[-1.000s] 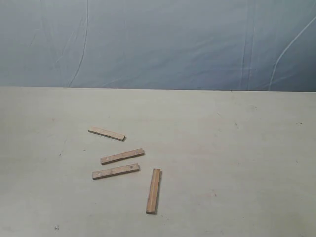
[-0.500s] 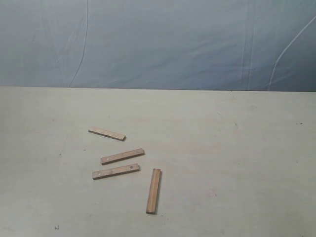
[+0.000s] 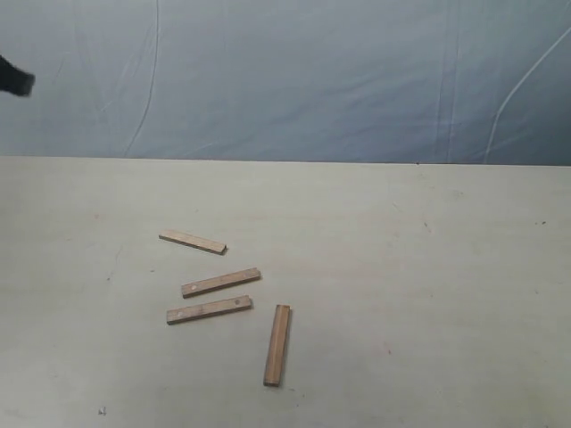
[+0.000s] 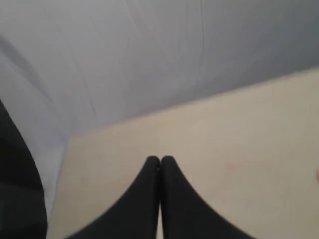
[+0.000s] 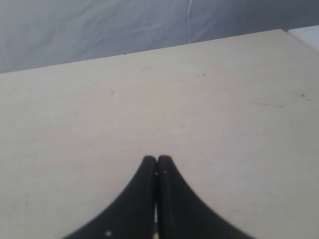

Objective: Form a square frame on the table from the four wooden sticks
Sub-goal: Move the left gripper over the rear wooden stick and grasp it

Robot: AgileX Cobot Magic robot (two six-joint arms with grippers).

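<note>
state: frame not started, all four bars loose on the table (image 3: 428, 294), left of centre, towards the near side
far stick (image 3: 193, 242): flat, runs left-right with a slight slant, apart from the rest
second stick (image 3: 220, 283): flat, just nearer than the far one, dark hole close to its left end
third stick (image 3: 209, 310): roughly parallel to the second and close beside it, not touching, holes at both ends
near stick (image 3: 277, 345): on its own to the right, runs near-far, almost square to the two middle ones
why so: looks like a random scatter, no corners meet and nothing overlaps. The parallel pair already reads as two opposite sides, just set too close together
left pincer (image 4: 159, 160): tips pressed together, nothing between them, above bare table by the far-left corner next to the backdrop (image 3: 312, 80)
right pincer (image 5: 157, 160): tips together too, holding nothing, over bare table on the right, no bar in its view
why shut: nothing to hold yet, only the right arm reads as parked, the left is on the move
dark blob (image 3: 13, 78): at the left edge against the backdrop, probably part of the left arm, too little showing to be sure
next, my guess: the left arm is closer to the cluster. Whichever goes must spread its tips before coming down on a bar
</note>
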